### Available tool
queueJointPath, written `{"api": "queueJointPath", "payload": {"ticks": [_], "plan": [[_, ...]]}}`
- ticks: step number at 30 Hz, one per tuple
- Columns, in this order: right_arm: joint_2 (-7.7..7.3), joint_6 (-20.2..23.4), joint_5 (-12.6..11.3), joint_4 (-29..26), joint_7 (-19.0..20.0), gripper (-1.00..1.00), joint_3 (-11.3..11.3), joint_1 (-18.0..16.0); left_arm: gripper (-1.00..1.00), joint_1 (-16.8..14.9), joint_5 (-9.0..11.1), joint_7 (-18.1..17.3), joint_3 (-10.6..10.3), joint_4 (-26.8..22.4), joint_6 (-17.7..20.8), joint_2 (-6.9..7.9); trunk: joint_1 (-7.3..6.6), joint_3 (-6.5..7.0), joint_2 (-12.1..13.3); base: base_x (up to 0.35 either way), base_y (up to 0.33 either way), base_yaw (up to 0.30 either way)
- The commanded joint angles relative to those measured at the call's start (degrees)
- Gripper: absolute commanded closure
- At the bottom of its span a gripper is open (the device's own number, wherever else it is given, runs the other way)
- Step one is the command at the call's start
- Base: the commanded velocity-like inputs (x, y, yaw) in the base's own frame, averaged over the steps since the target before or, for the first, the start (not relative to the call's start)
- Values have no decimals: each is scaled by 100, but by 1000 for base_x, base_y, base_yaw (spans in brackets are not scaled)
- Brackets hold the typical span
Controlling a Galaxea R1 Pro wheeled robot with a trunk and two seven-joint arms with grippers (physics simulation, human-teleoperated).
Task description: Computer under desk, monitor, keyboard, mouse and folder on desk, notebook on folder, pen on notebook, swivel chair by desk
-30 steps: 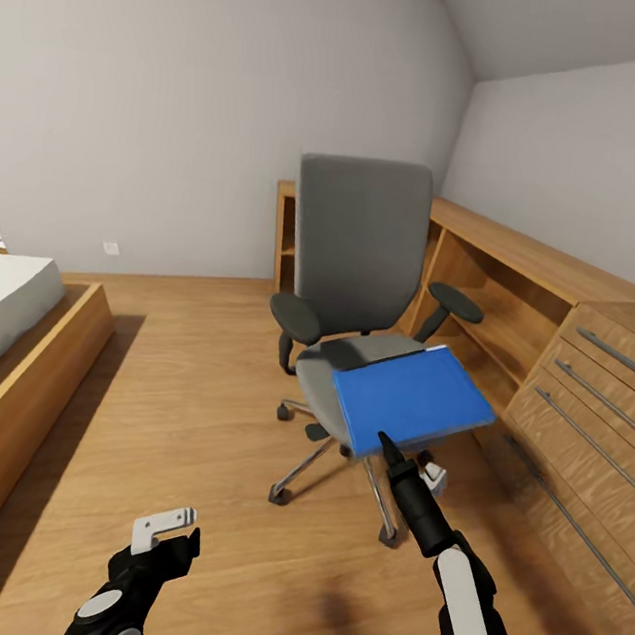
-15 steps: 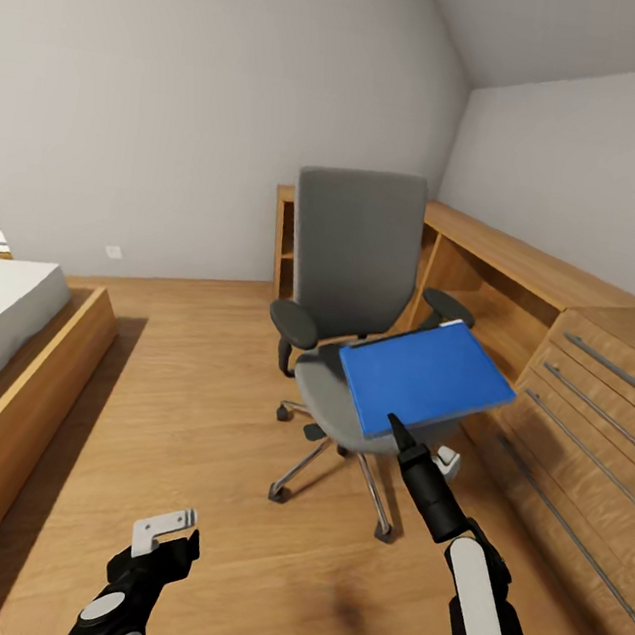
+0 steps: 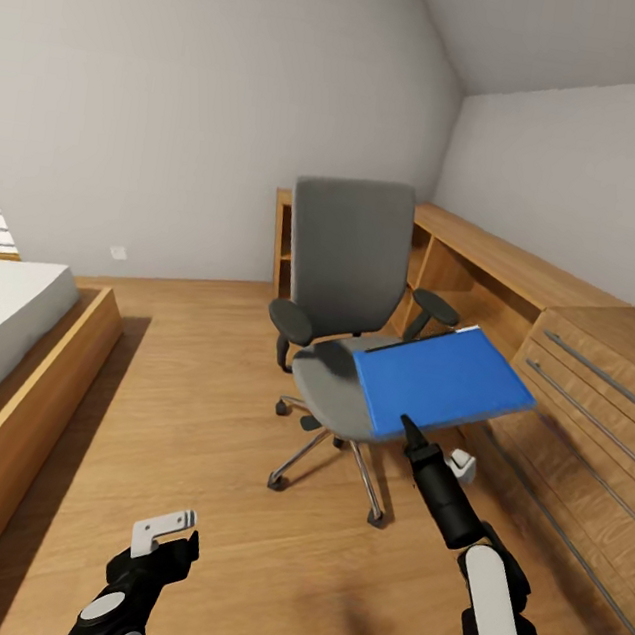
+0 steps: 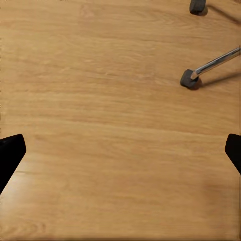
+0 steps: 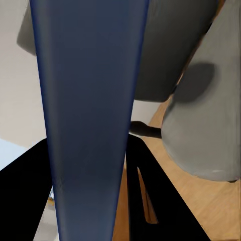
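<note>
The grey swivel chair [image 3: 350,251] stands on the wood floor in the middle of the head view, facing me. My right gripper [image 3: 409,427] is shut on the near edge of the bright blue folder [image 3: 445,381]. It holds the folder flat and slightly tilted above the seat's right front, near the right armrest. In the right wrist view the folder [image 5: 90,100] runs edge-on between the black fingers [image 5: 150,201], with the chair's grey seat [image 5: 206,125] behind. My left gripper [image 3: 166,531] hangs low near me, open over bare floor [image 4: 120,100].
A long light wood shelf and drawer unit [image 3: 589,396] runs along the right wall, close to the chair. A bed with a wood frame [image 3: 29,358] stands at the left. The chair's chrome leg and caster [image 4: 190,79] lie near the left gripper. Open floor lies between bed and chair.
My right gripper has carried the folder upward and to the right, off the chair's seat. The head view has shifted slightly. The left gripper has stayed where it was.
</note>
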Motion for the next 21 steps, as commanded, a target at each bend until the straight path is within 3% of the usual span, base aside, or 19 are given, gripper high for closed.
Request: {"api": "queueJointPath", "payload": {"ticks": [1, 7, 11, 14, 18, 21], "plan": [[5, 83, -138, -93, -126, 100, -15, 46, -100, -6, 35, 45, -13, -7, 18, 6, -24, 13, 39, -5, -1, 0], [15, 196, -566, -417, -655, 100, 0, 244, -100, -6, 40, 44, -7, -7, 21, 6, -155, 121, 280, -1, 0, 0], [18, 210, -644, -453, -714, 100, 87, 274, -100, -6, 40, 44, -6, -7, 21, 6, -243, 193, 440, 0, 0, 0], [9, 217, -690, -469, -720, 100, 354, 287, -100, -6, 35, 48, -5, -7, 10, 6, -309, 247, 561, 0, 0, 0], [-39, 230, -712, -470, -719, 100, 384, 289, -100, -6, 32, 51, -5, -5, 5, 6, -397, 319, 721, 0, 0, 0], [-156, 234, -718, -461, -719, 100, 391, 291, -100, -6, 29, 55, -10, 0, -1, 6, -463, 373, 842, 0, 0, 0]]}}
